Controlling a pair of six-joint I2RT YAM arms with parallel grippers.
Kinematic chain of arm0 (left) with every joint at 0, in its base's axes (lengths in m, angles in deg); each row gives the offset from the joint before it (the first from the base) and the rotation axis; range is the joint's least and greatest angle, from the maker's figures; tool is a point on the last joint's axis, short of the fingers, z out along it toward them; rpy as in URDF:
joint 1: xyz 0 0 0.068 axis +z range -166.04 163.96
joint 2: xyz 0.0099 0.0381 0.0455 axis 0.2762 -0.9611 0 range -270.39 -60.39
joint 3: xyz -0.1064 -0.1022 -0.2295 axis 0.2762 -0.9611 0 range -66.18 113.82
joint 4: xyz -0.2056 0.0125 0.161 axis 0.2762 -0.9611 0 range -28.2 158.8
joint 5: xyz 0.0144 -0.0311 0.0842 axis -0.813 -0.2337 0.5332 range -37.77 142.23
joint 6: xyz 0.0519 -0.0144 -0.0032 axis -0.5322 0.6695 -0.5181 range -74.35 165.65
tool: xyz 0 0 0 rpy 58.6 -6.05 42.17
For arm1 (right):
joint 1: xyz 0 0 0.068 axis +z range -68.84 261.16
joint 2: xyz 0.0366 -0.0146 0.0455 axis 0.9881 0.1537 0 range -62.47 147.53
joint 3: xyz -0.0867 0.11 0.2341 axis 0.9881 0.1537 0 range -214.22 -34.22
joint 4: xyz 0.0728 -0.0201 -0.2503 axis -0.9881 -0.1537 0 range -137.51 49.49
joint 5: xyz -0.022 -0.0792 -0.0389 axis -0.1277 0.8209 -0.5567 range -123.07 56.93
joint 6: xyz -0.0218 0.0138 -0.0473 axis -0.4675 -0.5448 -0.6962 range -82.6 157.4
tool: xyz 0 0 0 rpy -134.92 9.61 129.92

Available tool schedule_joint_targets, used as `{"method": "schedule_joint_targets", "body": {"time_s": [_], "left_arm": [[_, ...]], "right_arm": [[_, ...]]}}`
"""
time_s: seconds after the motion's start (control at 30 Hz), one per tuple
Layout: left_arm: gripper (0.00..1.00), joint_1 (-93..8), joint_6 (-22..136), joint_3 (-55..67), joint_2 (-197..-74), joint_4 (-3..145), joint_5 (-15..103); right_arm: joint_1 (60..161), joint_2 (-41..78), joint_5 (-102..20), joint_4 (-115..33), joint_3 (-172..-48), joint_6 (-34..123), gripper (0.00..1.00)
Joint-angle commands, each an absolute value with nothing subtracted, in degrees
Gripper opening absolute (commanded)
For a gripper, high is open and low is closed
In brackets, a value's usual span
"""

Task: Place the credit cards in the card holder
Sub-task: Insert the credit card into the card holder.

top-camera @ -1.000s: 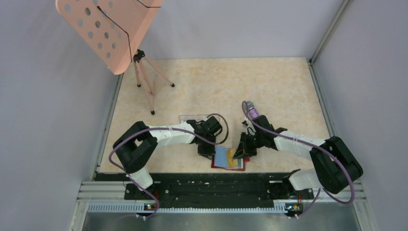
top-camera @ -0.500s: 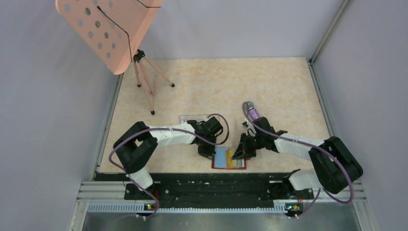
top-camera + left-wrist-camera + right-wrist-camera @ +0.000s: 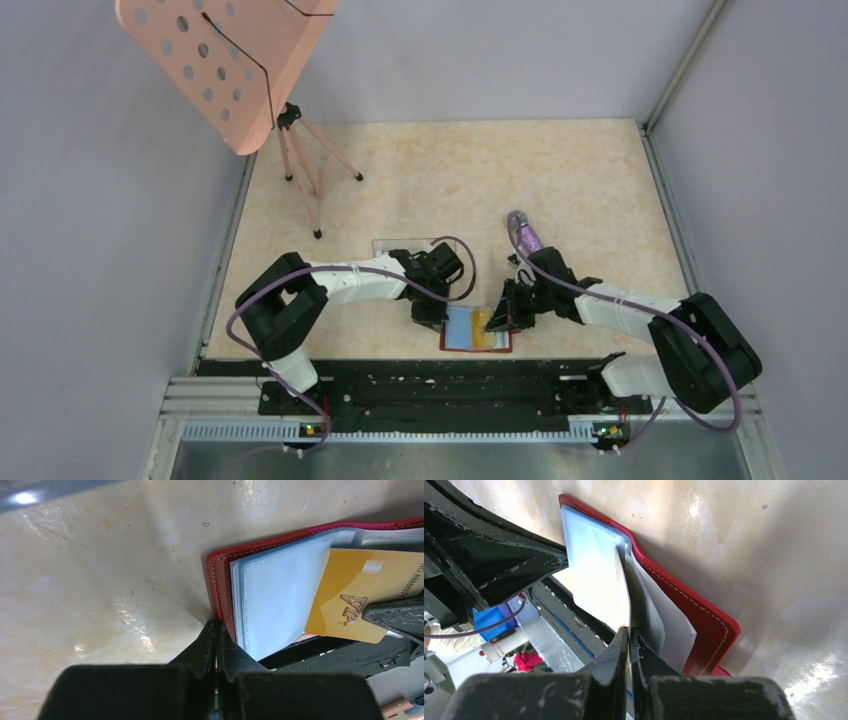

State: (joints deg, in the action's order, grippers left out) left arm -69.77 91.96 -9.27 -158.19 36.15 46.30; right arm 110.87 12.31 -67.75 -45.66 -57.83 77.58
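Called for bracing the holder [image 3: 220, 580] with the pressed-together left end effector [image 3: 216, 628] and easing the card [image 3: 350, 597] — pinched in the right end effector [image 3: 629, 632] — squarely into a sleeve [image 3: 275, 592].

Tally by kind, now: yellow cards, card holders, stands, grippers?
yellow card: 1
card holder: 1
stand: 1
grippers: 2, the left gripper and the right gripper
total: 5
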Motion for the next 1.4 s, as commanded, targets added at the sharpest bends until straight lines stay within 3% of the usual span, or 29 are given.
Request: {"method": "schedule_joint_targets", "body": {"time_s": [0.0,1.37], "left_arm": [[0.0,-70.4,90.9,-9.9,-160.5,34.0,48.5],[0.0,-70.9,91.3,-9.4,-161.0,34.1,48.2]], "right_arm": [[110.5,9.8,-60.7,-48.0,-58.6,75.0,0.0],[111.0,10.3,-67.3,-23.8,-46.0,90.3,0.0]]}}
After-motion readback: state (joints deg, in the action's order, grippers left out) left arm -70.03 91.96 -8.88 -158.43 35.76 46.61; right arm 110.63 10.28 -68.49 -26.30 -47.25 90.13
